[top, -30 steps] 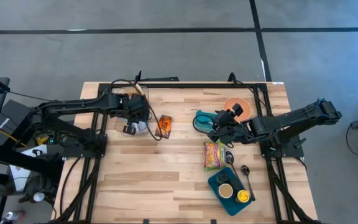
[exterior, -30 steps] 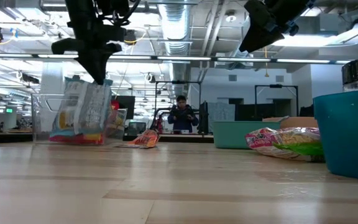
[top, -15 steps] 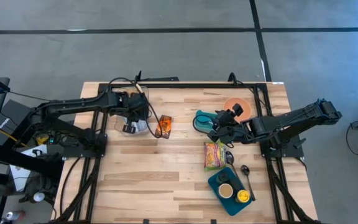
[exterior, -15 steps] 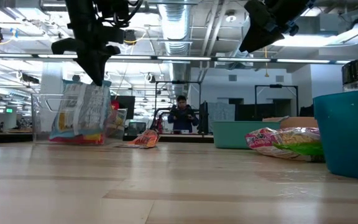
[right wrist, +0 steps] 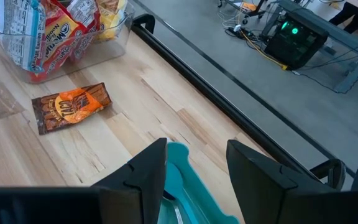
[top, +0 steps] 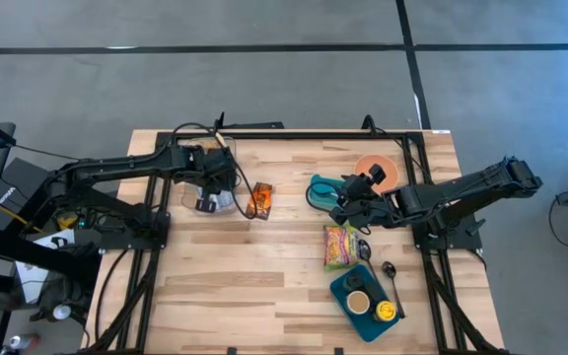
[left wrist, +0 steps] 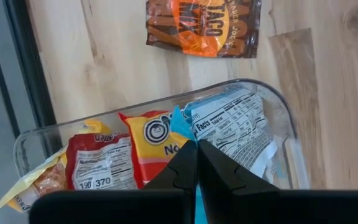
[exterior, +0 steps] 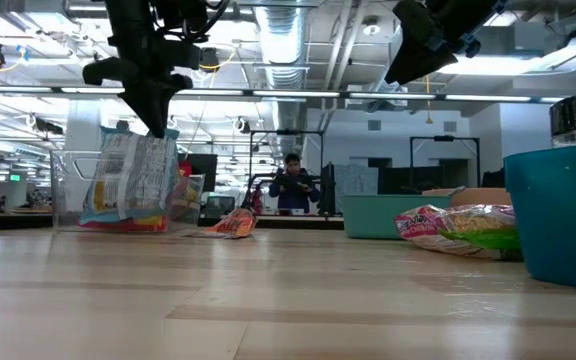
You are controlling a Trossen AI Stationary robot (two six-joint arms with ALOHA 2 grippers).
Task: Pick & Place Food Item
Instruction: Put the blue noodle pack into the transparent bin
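left tool: pinched shut on a packet's blue edge, above clear bin of snack packets
right tool: part open, waiting over teal bowl

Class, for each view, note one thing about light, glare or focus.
High view: even light, faint shadows on the table. Low view: bright ceiling lights behind dark arm silhouettes. Left wrist view: the clear bin rim glints. Right wrist view: the near fingers are soft.

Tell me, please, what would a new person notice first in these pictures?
Probably the clear bin near the table's back left, full of bright snack packets, with the left gripper shut on a blue-edged packet in it. Next, the orange snack bag lying beside the bin.
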